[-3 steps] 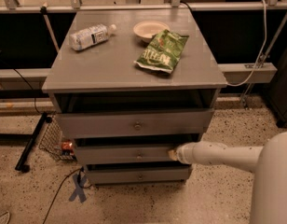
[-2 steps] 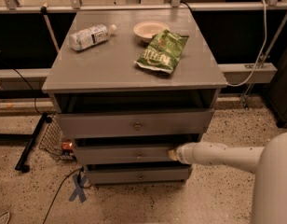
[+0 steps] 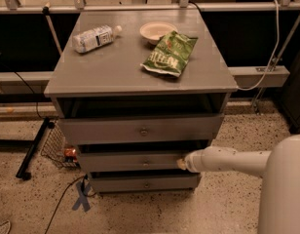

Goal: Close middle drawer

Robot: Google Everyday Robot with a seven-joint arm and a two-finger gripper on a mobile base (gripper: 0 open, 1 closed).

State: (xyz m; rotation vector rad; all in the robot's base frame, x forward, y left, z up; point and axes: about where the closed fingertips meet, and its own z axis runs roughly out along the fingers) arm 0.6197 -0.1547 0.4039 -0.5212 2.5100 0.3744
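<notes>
The grey cabinet (image 3: 140, 74) has three drawer fronts. The top drawer (image 3: 140, 129) is pulled well out. The middle drawer (image 3: 130, 161), grey with a small round knob (image 3: 145, 163), stands slightly out, less than the top one. My gripper (image 3: 181, 163) at the end of my white arm (image 3: 228, 161) is against the right end of the middle drawer's front. The bottom drawer (image 3: 145, 183) sits below, set further back.
On the cabinet top lie a plastic bottle (image 3: 94, 37), a white bowl (image 3: 157, 31) and a green chip bag (image 3: 169, 53). A wire basket with a can (image 3: 60, 150) stands on the floor at the left. Blue tape (image 3: 83, 199) and a cable lie on the floor.
</notes>
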